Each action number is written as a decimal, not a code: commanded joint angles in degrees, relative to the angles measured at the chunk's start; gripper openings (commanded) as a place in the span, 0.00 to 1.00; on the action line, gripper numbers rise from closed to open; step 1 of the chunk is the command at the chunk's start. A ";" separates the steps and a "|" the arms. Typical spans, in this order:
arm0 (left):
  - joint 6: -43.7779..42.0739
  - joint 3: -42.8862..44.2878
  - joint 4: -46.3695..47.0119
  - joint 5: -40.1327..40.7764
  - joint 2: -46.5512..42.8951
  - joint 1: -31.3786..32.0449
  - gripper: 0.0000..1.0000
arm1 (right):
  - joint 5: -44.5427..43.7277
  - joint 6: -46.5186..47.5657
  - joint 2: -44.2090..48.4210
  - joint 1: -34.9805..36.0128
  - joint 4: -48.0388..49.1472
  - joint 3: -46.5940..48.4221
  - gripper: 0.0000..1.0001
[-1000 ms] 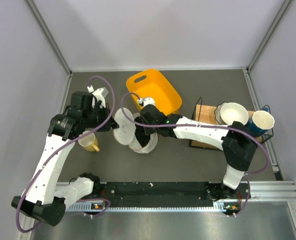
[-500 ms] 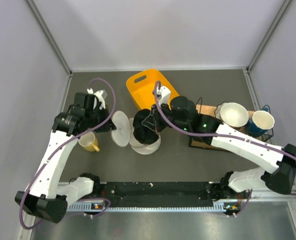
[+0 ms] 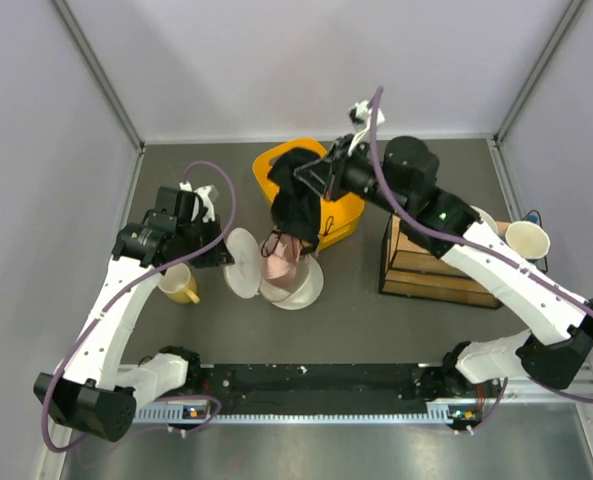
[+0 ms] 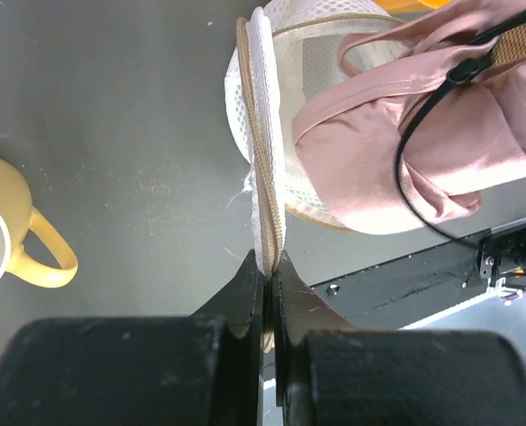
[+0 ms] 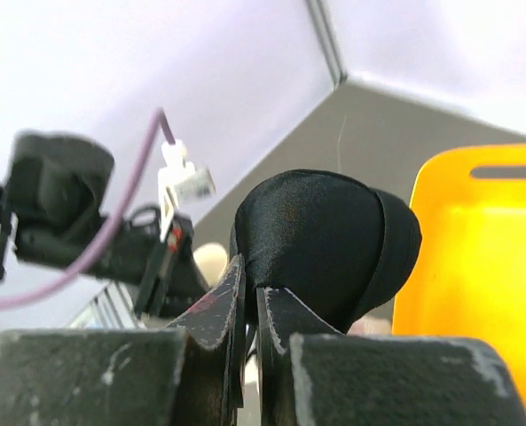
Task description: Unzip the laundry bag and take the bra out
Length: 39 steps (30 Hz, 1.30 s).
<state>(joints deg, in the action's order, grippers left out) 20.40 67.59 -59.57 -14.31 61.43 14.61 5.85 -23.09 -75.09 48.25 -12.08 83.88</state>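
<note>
The white mesh laundry bag [image 3: 301, 288] lies open mid-table, its round flap [image 3: 242, 263] held out to the left. My left gripper [image 3: 221, 256] is shut on the bag's tan zip rim [image 4: 261, 177]. A pink garment [image 4: 422, 133] lies inside the bag, with a thin black strap across it. My right gripper [image 3: 314, 180] is raised above the yellow tub and shut on a black bra [image 3: 296, 210], which hangs down toward the bag. In the right wrist view the jaws pinch the black bra cup [image 5: 325, 235].
The yellow plastic tub [image 3: 344, 215] stands behind the bag. A yellow mug [image 3: 179, 284] sits under my left arm. A wooden rack [image 3: 426, 265] stands at the right, with a blue cup [image 3: 526, 240] beyond it.
My right arm has lifted the black bra up out of the bag and back toward the yellow tub. My left gripper has kept hold of the bag's rim.
</note>
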 commanded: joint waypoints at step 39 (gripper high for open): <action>-2.38 6.30 -2.20 1.73 -0.43 -0.81 0.00 | 6.37 -1.96 -4.55 1.85 1.62 5.85 0.00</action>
<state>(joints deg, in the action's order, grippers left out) 19.86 66.76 -58.78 -15.73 63.37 14.59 12.47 -26.59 -80.42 49.82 -10.85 86.61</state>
